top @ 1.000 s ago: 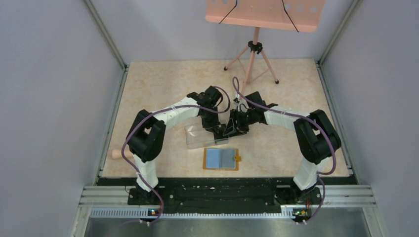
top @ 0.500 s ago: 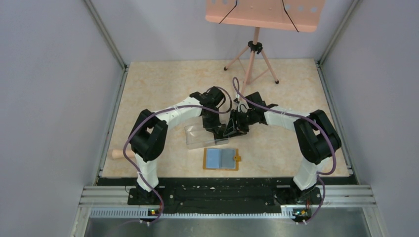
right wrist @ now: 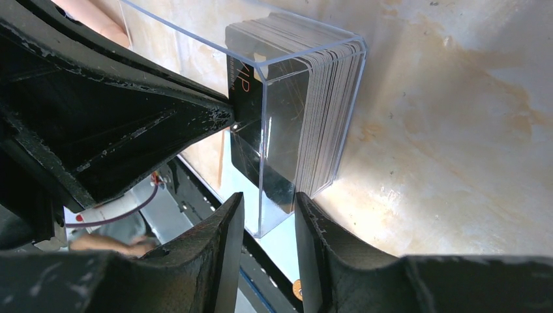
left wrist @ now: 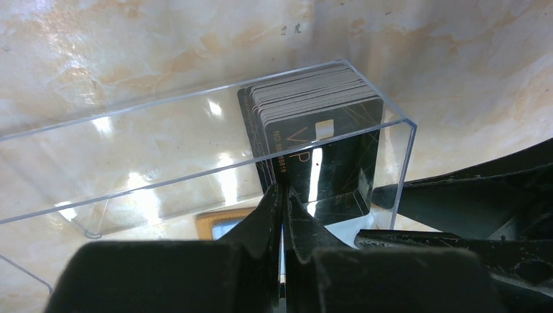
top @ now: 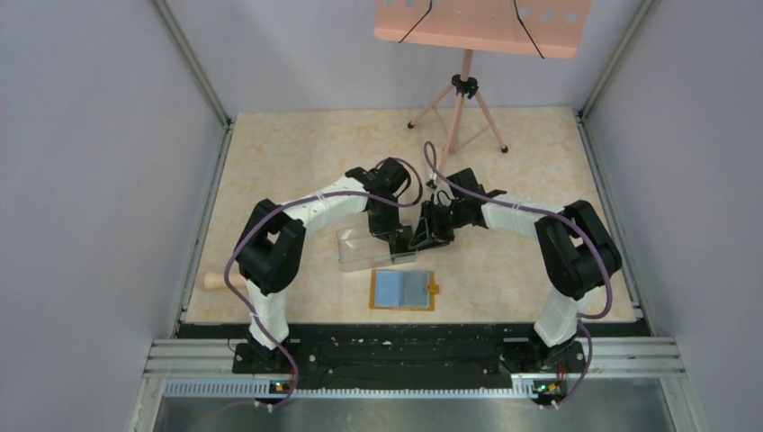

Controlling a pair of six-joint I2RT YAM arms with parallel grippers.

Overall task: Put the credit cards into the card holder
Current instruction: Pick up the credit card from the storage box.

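A: Many cards [left wrist: 313, 98] stacked at box [left wrist: 130, 150] end. Left gripper [left wrist: 282, 193]?
B: Pinched on front card [left wrist: 326, 150]. Right gripper [right wrist: 267, 201] astride box corner; clamped or not, unclear. Holder [top: 402, 290] open near box, mostly hidden from wrists.

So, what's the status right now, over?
Left claw shut on front credit card in clear box. Right claw straddling box end, grip unclear. Card holder lies open nearby, nothing on it.

front credit card [left wrist: 326, 163], reads "vip"
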